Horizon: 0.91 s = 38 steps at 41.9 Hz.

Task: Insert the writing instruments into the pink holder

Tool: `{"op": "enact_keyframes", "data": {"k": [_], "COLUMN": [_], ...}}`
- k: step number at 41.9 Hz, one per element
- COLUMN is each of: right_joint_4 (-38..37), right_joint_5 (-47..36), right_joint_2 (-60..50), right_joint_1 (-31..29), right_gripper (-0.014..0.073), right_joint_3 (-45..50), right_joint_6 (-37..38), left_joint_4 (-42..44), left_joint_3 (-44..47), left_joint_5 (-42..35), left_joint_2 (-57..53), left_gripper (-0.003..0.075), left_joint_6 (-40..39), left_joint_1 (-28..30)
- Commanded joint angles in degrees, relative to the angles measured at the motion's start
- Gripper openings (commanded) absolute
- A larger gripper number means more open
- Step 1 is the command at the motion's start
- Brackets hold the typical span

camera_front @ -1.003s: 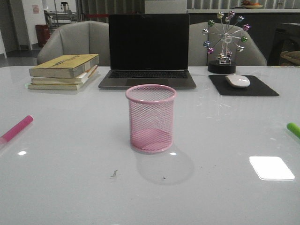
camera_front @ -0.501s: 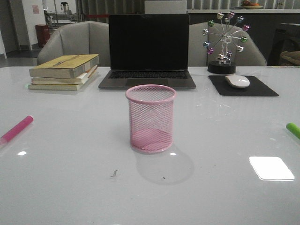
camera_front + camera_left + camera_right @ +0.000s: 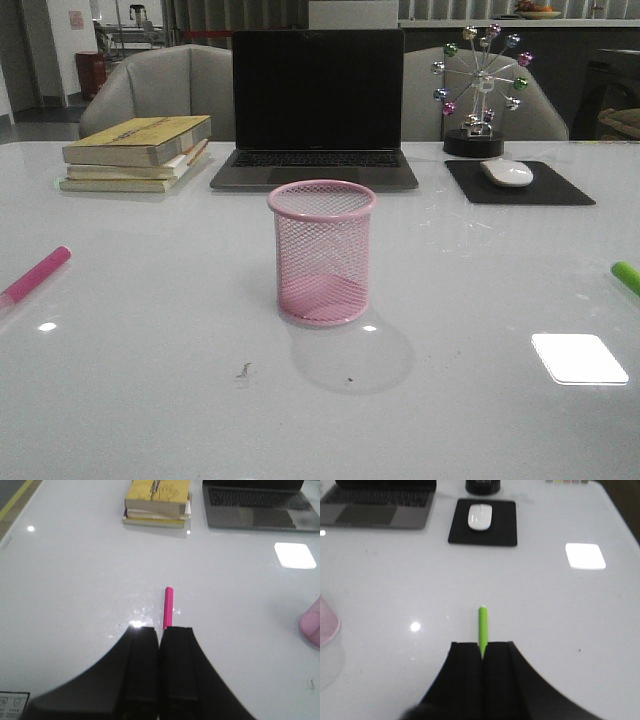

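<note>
pink marker ahead of left tool, shut

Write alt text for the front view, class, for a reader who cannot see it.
An empty pink mesh cup stands upright mid-table, with a pink marker lying at the left edge and a green marker at the right edge. Behind it are an open dark-screen laptop, stacked books, and a mouse on a black pad.
</note>
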Motion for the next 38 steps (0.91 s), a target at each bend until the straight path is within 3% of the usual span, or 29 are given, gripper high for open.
{"op": "enact_keyframes", "data": {"k": [1,5,12,15,22,38], "right_joint_4": [-0.20,-0.41,-0.41,-0.41,-0.41,0.59], "right_joint_5": [-1.97,-0.66,-0.75,-0.91,-2.30,-2.63], "right_joint_2": [4.59,9.44,18.57,22.83,33.32,57.83], "right_joint_1": [-0.25,-0.25,-0.25,-0.25,-0.54,-0.54], "right_gripper": [0.0059,0.0113,0.0388,0.0460,0.0468,0.0468], "right_joint_3": [-1.32,-1.32,-2.14,-3.44,-7.75,-23.44], "right_joint_6": [-0.37,-0.37,0.16,0.55,0.59,0.59], "left_joint_4": [-0.39,-0.39,-0.90,-3.26,-8.10,-8.19], "left_joint_3": [-1.63,-1.63,-1.58,-1.47,-0.75,-0.75], "left_joint_5": [-2.93,-2.96,-3.24,-3.48,-4.99,-5.46], "left_joint_2": [2.85,4.41,4.77,4.77,4.77,4.77], "left_gripper": [0.0093,0.0155,0.0505,0.0577,0.0580,0.0580], "left_joint_6": [0.24,0.83,3.33,4.14,9.71,9.71], "left_joint_1": [-0.27,-0.27,-0.27,-1.34,-9.94,-33.09]}}
